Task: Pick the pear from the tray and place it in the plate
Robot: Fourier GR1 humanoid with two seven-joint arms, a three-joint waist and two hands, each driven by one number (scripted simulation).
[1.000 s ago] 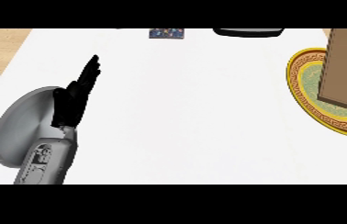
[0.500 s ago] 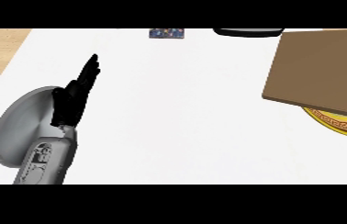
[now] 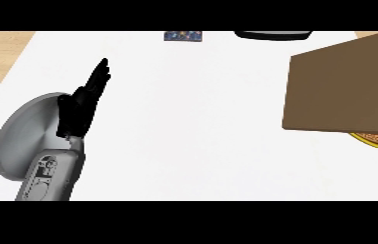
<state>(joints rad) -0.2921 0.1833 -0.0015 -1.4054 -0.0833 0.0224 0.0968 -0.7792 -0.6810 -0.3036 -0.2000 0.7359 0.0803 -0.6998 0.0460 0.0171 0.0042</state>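
Note:
My left hand (image 3: 83, 102) stands open at the left of the head view, fingers straight and pointing up, held above the white counter (image 3: 192, 118) and holding nothing. A large brown flat-sided slab (image 3: 332, 88) fills the right side. Under its lower edge only a sliver of a yellow patterned plate (image 3: 366, 138) shows. No pear is visible. My right hand does not show anywhere.
At the counter's far edge lie a small blue patterned object (image 3: 183, 35) and a dark flat object (image 3: 273, 34). A strip of wood floor (image 3: 13, 48) shows past the counter's left edge.
The brown slab has come in from the right and spread leftward, covering nearly all of the yellow plate. The left hand has stayed still.

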